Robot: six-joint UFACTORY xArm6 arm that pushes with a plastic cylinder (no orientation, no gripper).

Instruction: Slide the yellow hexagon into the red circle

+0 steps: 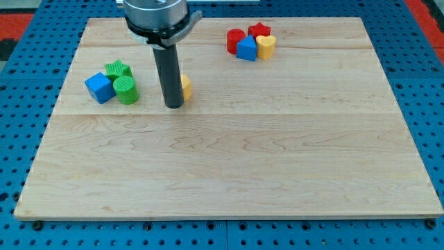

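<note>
The yellow hexagon point(186, 87) lies on the wooden board point(229, 160), left of centre in the upper half, mostly hidden behind my rod. My tip point(173, 105) rests on the board at the hexagon's lower left, touching or almost touching it. The red circle point(234, 40) stands near the view's top, right of centre, in a cluster with a blue block point(246, 48), a red star point(259, 30) and a yellow heart point(266, 46). The hexagon is well to the lower left of the red circle.
At the view's left a blue cube point(100, 87), a green star point(118, 70) and a green cylinder point(127, 91) sit together, left of my tip. The board lies on a blue pegboard point(430, 104).
</note>
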